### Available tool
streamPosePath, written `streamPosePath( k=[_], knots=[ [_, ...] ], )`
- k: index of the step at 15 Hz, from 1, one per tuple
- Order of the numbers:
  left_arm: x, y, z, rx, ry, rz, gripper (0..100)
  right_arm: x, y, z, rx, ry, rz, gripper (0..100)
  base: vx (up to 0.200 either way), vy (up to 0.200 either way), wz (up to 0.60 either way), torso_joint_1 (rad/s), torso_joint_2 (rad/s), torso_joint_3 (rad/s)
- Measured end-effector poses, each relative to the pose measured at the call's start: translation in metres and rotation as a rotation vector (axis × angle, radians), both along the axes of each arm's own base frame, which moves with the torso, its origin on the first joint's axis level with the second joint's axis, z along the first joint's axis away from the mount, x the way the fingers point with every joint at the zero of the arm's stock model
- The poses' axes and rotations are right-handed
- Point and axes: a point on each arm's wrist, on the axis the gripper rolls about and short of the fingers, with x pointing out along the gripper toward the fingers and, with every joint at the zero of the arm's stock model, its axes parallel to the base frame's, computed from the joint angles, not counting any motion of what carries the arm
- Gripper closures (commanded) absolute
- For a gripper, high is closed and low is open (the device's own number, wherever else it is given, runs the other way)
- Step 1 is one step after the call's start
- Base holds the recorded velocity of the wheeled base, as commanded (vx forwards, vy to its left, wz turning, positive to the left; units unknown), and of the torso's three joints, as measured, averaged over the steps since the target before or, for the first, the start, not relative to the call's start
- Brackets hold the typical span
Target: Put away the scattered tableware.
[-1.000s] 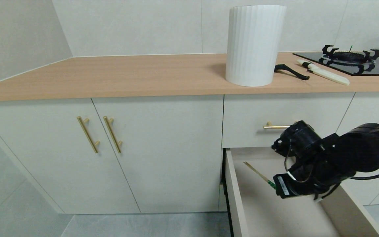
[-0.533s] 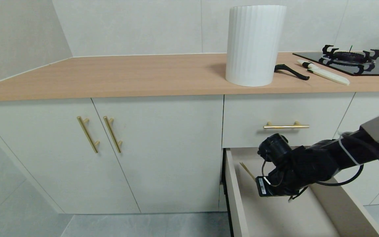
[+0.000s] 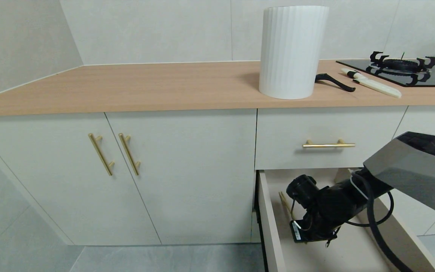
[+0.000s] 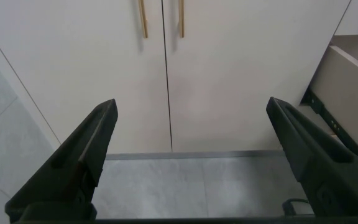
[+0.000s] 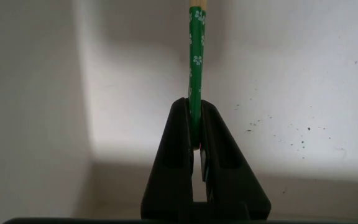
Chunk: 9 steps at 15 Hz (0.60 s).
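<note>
Head view: chopstick (image 3: 284,199) is held low inside the open drawer (image 3: 269,219) by the right gripper (image 3: 296,228), near the side wall.
Left wrist view: left gripper (image 4: 191,109) is spread wide and empty.
Right wrist view: jaws are clenched on the chopstick's green end; release is advised only once it is laid flat.

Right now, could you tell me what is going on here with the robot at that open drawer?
The right tool is down inside the open lower drawer, shut on a wooden chopstick with a green patterned end. The left tool is open, holding nothing, low in front of the cabinet doors. On the counter, a white knife and a black-handled utensil lie beside a tall white ribbed container, not yet put away.
</note>
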Motion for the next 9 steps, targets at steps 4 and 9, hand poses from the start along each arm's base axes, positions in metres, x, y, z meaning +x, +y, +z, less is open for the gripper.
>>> streamPosePath(
  k=[4, 9],
  knots=[
    [0.000, 0.000, 0.000, 0.000, 0.000, 0.000, 0, -0.002, 0.003, -0.016, -0.068, 0.012, -0.003, 100, 0.000, 0.000, 0.00, 0.000, 0.00, 0.000],
    [0.000, 0.000, 0.000, 0.000, 0.000, -0.001, 0, -0.002, 0.003, -0.020, -0.074, 0.022, -0.003, 100, 0.000, 0.000, 0.00, 0.000, 0.00, 0.000]
  ],
)
